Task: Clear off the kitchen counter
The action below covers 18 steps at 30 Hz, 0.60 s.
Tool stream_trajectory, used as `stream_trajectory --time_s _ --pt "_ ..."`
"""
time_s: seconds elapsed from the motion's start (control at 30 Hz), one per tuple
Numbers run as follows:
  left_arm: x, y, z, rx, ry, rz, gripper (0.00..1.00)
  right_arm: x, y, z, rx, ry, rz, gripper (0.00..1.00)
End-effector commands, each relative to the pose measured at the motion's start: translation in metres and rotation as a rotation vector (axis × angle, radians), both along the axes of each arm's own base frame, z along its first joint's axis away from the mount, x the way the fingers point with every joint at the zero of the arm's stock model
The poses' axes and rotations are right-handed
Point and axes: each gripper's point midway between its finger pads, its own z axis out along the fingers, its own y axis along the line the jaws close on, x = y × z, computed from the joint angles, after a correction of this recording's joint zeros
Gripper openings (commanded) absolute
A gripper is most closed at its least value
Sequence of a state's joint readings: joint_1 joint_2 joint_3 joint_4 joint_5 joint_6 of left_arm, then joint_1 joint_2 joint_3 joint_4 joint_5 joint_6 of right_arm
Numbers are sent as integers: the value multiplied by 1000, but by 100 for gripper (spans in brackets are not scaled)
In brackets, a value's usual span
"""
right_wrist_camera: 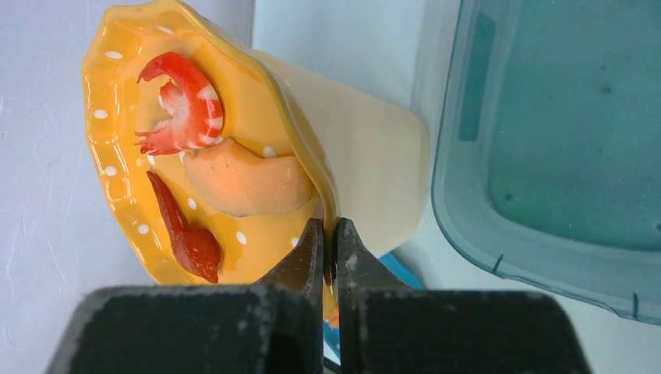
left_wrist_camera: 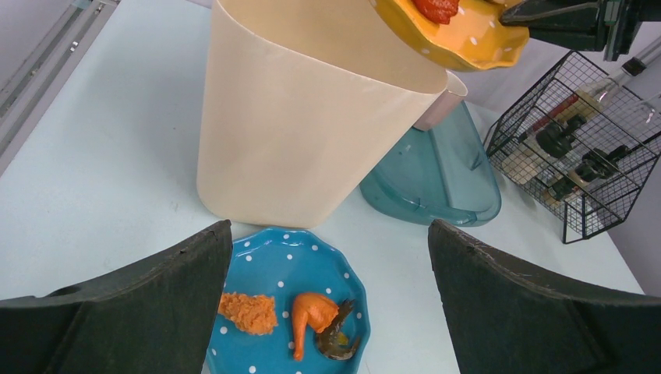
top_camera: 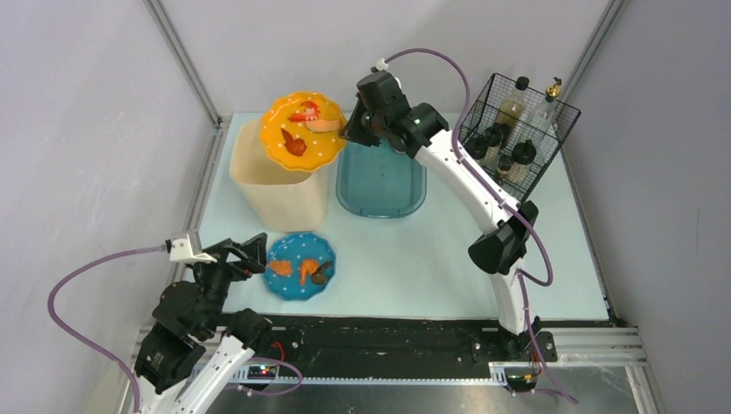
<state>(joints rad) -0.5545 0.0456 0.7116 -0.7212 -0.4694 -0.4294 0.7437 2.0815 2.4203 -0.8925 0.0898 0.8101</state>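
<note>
Pinching the orange plate (right_wrist_camera: 97, 148) by its thin rim, your right gripper (right_wrist_camera: 328, 230) holds it tipped above the beige bin (top_camera: 276, 194), at eleven o'clock on the kitchen counter (top_camera: 414, 259), the pale slab filling mid-view. I'd judge the plate stiff, slick and breakable, its food loose. Your left gripper (top_camera: 257, 256) is spread wide at seven o'clock, holding nothing. The blue plate (top_camera: 297, 246) just ahead wants a rim grip too. The bin's inside is hidden, and the bottles in the wire basket (top_camera: 560, 129) at two o'clock are unreadable.
</note>
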Motion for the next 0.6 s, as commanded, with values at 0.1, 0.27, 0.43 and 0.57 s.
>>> stream_trajectory --time_s 0.1,0.27,0.43,0.57 --pt "1 3 1 -16 -3 19 100 17 20 123 313 -296 -88 0" --pt "1 3 1 -16 -3 20 100 20 30 130 312 -361 -134 0" --pt "1 3 0 -15 -3 22 100 26 38 132 309 -414 -175 0" --pt "1 3 0 -16 -3 24 100 27 48 135 278 -485 -180 0"
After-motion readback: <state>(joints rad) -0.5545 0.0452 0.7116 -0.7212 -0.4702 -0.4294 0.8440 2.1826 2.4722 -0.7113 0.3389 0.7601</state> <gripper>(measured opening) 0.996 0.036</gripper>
